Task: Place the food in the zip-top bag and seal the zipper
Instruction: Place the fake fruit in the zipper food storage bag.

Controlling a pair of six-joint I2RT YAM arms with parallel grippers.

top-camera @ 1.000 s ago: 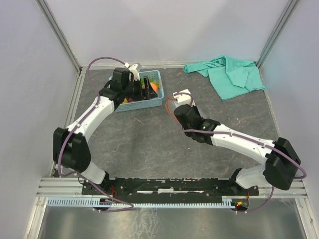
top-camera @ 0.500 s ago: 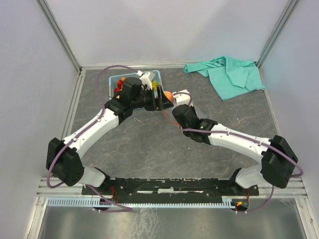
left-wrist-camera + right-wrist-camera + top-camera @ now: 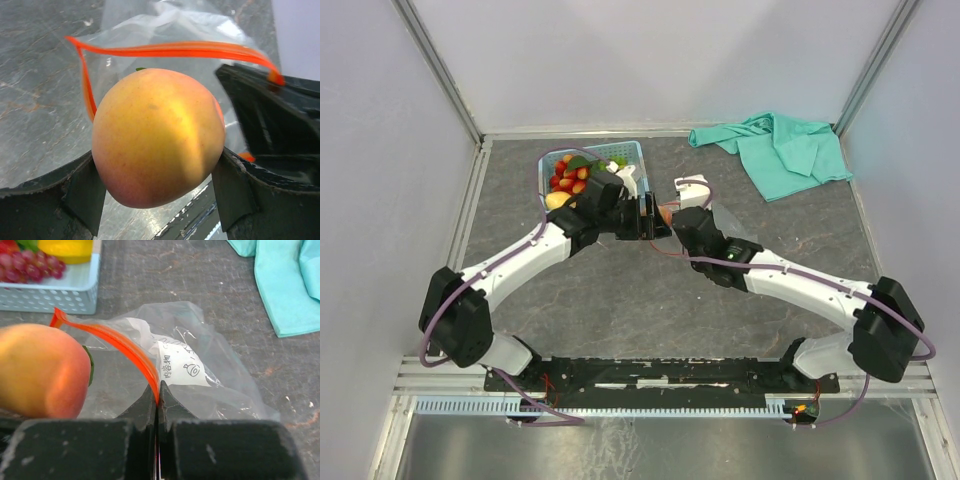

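Orange-pink peach [image 3: 157, 137] clamped in left claw [image 3: 159, 192] at zip-top bag [image 3: 215, 375] mouth; right claw [image 3: 157, 400] pinches zipper [image 3: 120, 344], likely holding it open for loading.

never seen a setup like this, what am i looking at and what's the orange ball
Two white robot arms are bolted at the near edge of a grey table. One picture looks down from above; the other two come from small cameras on each arm's wrist. The orange ball is a toy peach, held in the left tool. The right tool is shut on the red-orange zipper of a clear zip-top bag, right beside the peach. Farther back sit a blue basket with more toy fruit and a teal cloth.
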